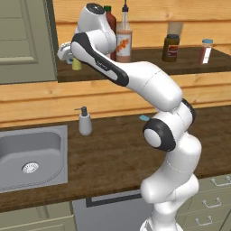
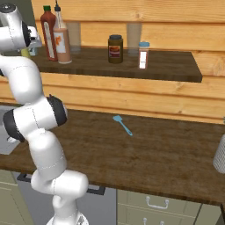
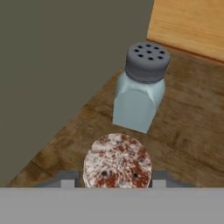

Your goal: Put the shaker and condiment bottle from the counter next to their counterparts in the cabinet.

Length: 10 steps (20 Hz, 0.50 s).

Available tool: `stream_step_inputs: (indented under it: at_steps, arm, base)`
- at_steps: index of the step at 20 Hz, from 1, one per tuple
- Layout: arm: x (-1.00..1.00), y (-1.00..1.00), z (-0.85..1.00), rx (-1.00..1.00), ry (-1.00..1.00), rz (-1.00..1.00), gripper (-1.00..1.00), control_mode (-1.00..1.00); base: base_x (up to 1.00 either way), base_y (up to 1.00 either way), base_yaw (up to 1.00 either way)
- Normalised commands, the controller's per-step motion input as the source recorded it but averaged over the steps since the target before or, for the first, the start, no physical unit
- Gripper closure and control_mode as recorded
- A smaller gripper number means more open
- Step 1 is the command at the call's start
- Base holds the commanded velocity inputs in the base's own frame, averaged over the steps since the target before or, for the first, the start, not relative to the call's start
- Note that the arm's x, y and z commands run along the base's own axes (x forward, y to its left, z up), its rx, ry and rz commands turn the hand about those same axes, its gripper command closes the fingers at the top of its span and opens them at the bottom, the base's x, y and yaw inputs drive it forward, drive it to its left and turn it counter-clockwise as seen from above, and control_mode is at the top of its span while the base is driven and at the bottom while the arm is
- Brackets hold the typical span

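Sink [image 1: 31,155] steel fills the far left of the counter [image 1: 113,153] in our left base view, and just right of it we see a grey soap pump [image 1: 84,121] standing upright against the plank wall. Above them hangs the cabinet [image 1: 194,65], its grey-green door [image 1: 25,40] swung open at the left and its dark shelf running right.

At the shelf's left end we find the gripper [image 1: 71,56], reached in by the white arm [image 1: 135,76]. The shaker [image 1: 76,63] shows as a yellow-green body just below the hand. From the hand view we look down on its speckled cap [image 3: 117,161], which sits between the two dark fingertips [image 3: 68,178], the jaws drawn narrow and closed against its sides. Whether its base touches the shelf we cannot tell. Just beyond it stands the pale blue shaker [image 3: 139,89] with its grey perforated cap, upright on the shelf and near the door.

Moving right along the shelf, we see the dark red bottle [image 2: 48,33] and, touching or nearly touching its right side, the condiment bottle [image 2: 62,37] with its thin dark nozzle, both upright. Further right stands a dark brown jar [image 2: 115,48], then a white shaker with a light blue cap [image 1: 205,51], well apart from the bottles.

Down on the counter, we note a small blue spatula [image 2: 122,124] lying flat, right of the arm in our right base view.
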Motion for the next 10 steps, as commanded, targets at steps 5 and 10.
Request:
stream_step_inputs:
  at_steps: [5, 10]
  arm:
    - [0.16, 0.00, 0.00, 0.01, 0.00, 0.00, -1.00, -1.00]
    - [0.05, 0.00, 0.00, 0.00, 0.00, 0.00, -1.00, -1.00]
  base:
    - [0.00, 0.00, 0.00]
    - [0.00, 0.00, 0.00]
